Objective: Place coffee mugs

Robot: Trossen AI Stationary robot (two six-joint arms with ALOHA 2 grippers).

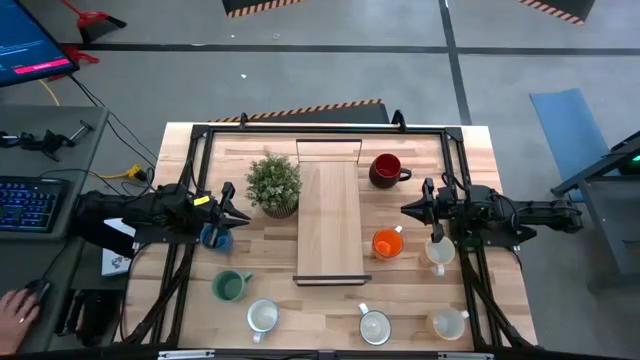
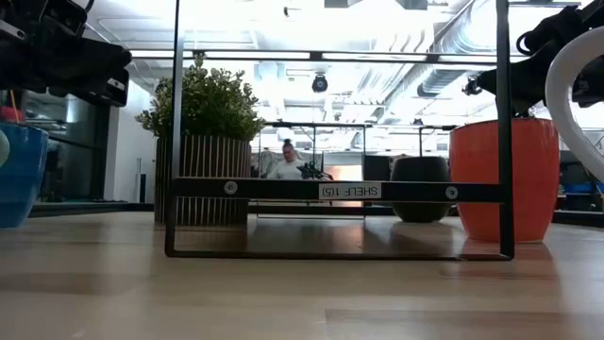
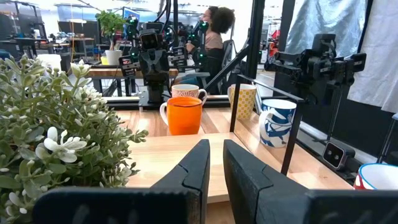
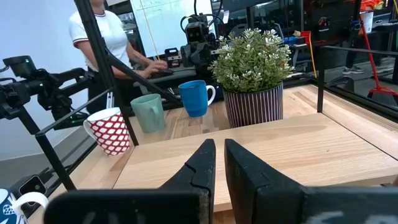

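Observation:
In the high view the dark red mug [image 1: 385, 170] stands right of the wooden shelf board [image 1: 328, 220], and the orange mug [image 1: 387, 243] stands by the board's near right side. The blue mug [image 1: 215, 237] and teal green mug [image 1: 230, 286] stand left of the board. Three white mugs [image 1: 262, 316] [image 1: 374, 325] [image 1: 448, 322] line the near edge, and one more white mug [image 1: 438, 252] sits under the right arm. My left gripper [image 1: 243, 213] [image 3: 216, 155] hovers shut beside the plant. My right gripper [image 1: 404, 210] [image 4: 219, 152] hovers shut right of the board. Neither touches anything.
A potted green plant [image 1: 273, 184] stands at the board's far left side, close to my left gripper. A black metal frame [image 1: 328, 142] rims the table and the shelf ends. A person [image 4: 102, 37] stands beyond the table's left side. A hand [image 1: 15, 305] rests on a mouse at the desk.

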